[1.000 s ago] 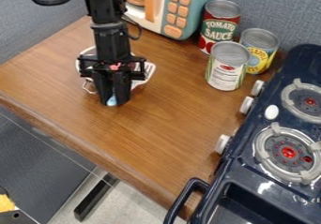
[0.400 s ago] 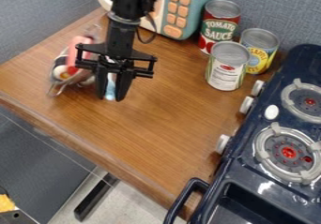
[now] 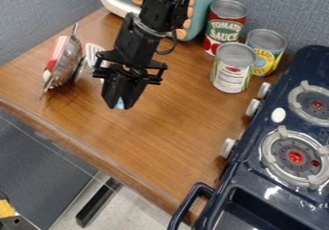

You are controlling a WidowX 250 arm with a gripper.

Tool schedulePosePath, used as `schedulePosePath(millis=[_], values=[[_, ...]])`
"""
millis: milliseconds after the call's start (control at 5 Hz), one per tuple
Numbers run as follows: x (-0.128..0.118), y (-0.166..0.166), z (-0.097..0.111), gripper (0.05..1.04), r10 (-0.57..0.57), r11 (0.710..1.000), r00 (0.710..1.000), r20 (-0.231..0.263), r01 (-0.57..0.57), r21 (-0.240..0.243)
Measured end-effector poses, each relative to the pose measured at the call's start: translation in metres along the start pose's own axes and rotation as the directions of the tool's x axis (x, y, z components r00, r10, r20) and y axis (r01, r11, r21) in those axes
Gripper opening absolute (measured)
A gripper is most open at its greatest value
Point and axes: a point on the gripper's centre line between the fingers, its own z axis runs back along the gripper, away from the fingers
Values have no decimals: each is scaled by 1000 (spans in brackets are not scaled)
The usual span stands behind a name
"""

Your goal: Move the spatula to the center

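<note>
Colander (image 3: 69, 69) is tipped on its side by the desk's (image 3: 167, 147) back-left edge. Just to its right, the slotted spatula (image 3: 92, 55) is seen, left of centre, its blue end pinched between the nearly closed fingertips of the gripper (image 3: 120, 102). The grasp can be judged done; whether the spatula is lifted cannot be told. Carrying it rightward to the centre and releasing it are left.

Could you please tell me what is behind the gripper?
The spatula is partly there: its white slotted head shows past the gripper, and something light blue shows between the fingertips. The stretch from one to the other is covered.
</note>
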Motion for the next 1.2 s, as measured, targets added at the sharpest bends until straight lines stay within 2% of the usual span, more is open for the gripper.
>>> schedulePosePath(millis=[200, 400, 600, 800, 1000, 1200], values=[[-1, -2, 0, 301, -54, 998, 998, -15, 54, -17], [1, -4, -2, 301, -180, 982, 983, -34, 178, -59], [12, -9, -11, 301, -435, 898, 899, -49, 429, -97], [21, -17, -20, 301, -618, 784, 786, -12, 614, -90], [36, -17, -33, 301, -675, 733, 738, 2, 671, -114], [44, -24, -46, 364, -750, 656, 662, 16, 746, -114]])
